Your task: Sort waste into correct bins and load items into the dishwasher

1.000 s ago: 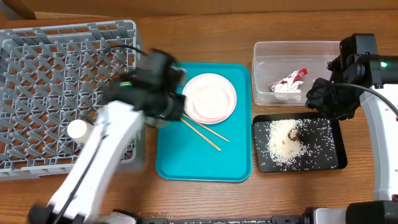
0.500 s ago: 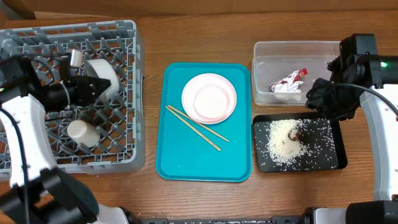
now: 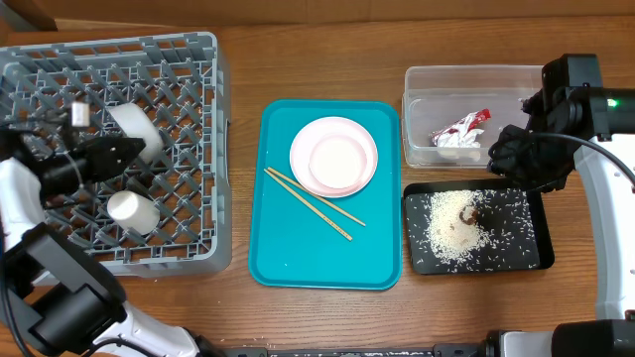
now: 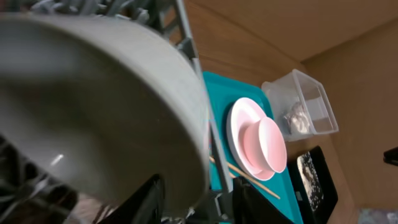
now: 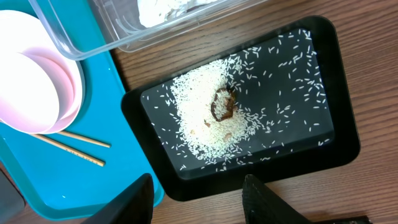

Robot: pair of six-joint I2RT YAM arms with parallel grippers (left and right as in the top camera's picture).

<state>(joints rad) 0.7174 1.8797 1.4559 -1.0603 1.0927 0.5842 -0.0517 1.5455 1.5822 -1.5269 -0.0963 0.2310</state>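
Step in hand: loading the dish rack (image 3: 189, 59). We log the left gripper (image 4: 199, 200) releasing the grey bowl (image 3: 134, 121), 12 o'clock of the racked white cup (image 3: 131, 210); right gripper (image 5: 202, 199) wide, empty. Next, we judge: fetch the large white plate (image 3: 302, 149) at 3 o'clock.

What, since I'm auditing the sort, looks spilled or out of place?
Nothing stands out. The rice grains are scattered, yet all inside the black tray; the wrapper lies in the clear tub. The grey bowl is tilted only because it leans in the rack.
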